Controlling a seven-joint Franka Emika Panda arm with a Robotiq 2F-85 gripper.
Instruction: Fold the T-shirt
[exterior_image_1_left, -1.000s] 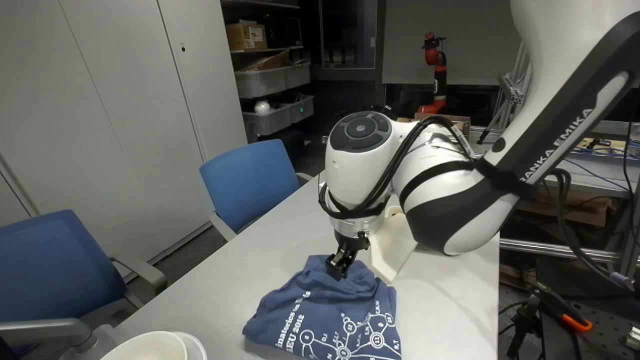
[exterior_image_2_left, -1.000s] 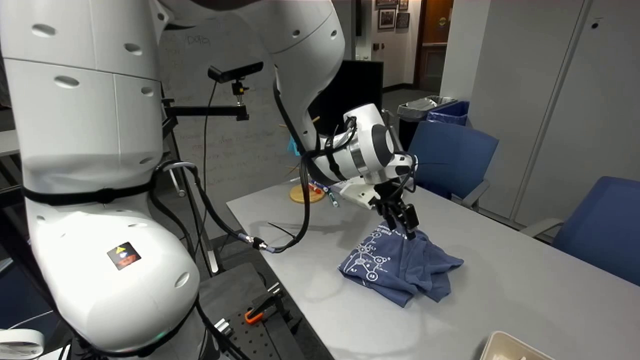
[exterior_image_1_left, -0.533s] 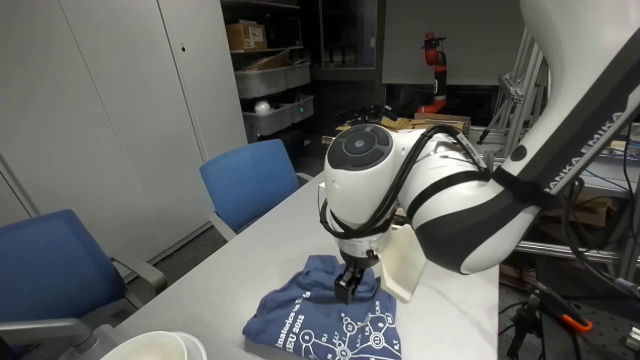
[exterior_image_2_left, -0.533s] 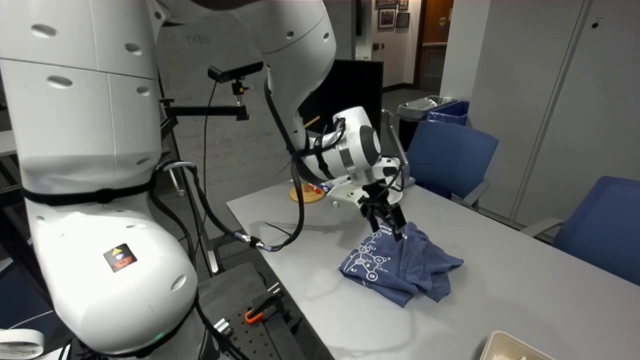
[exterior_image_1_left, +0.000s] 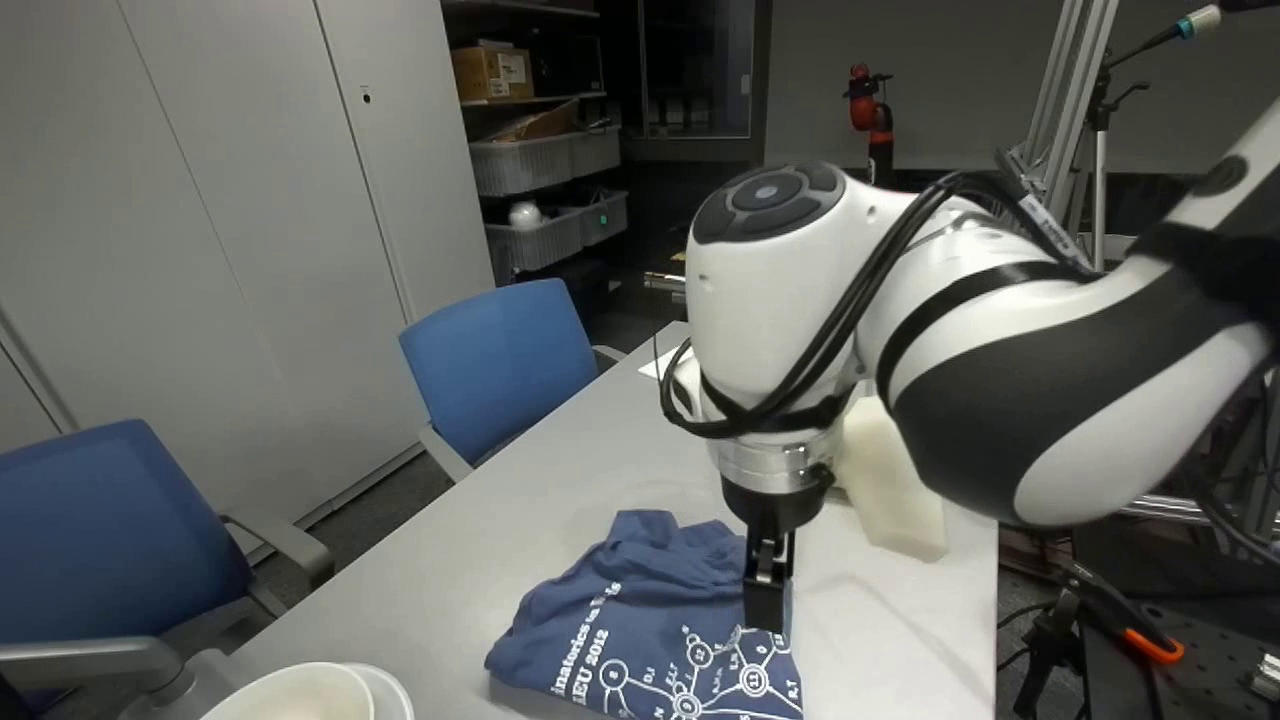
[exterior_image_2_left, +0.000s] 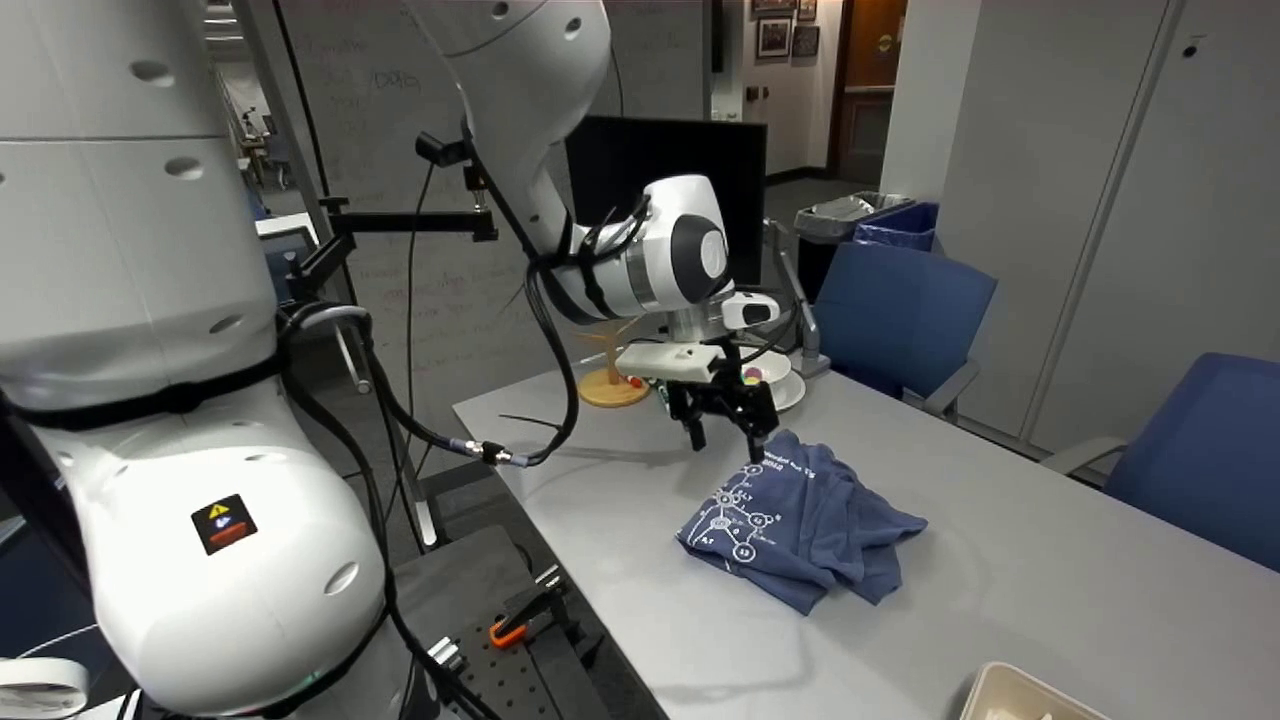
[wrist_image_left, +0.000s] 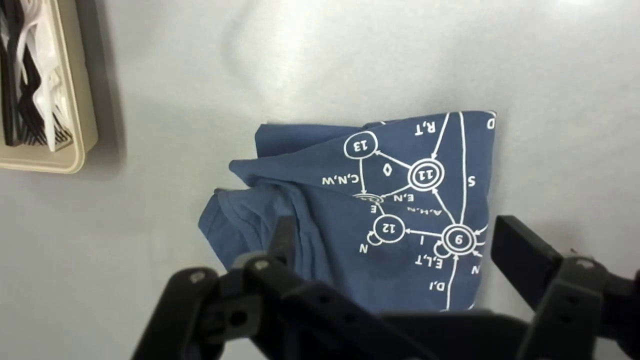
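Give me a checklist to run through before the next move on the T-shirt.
1. Fingers open: ok, they stand well apart in the wrist view.
2. T-shirt ungripped: ok, nothing is pinched between them.
3. T-shirt smooth: not ok, creased and bunched along one side.
4. Fingers lined up with a T-shirt edge: cannot tell; in the wrist view one overlaps the T-shirt and the other shows beyond it, but their height is unclear.
5. Cutlery tray away from the T-shirt: ok, a gap separates them.
6. White bowl away from the T-shirt: ok, apart in an exterior view.
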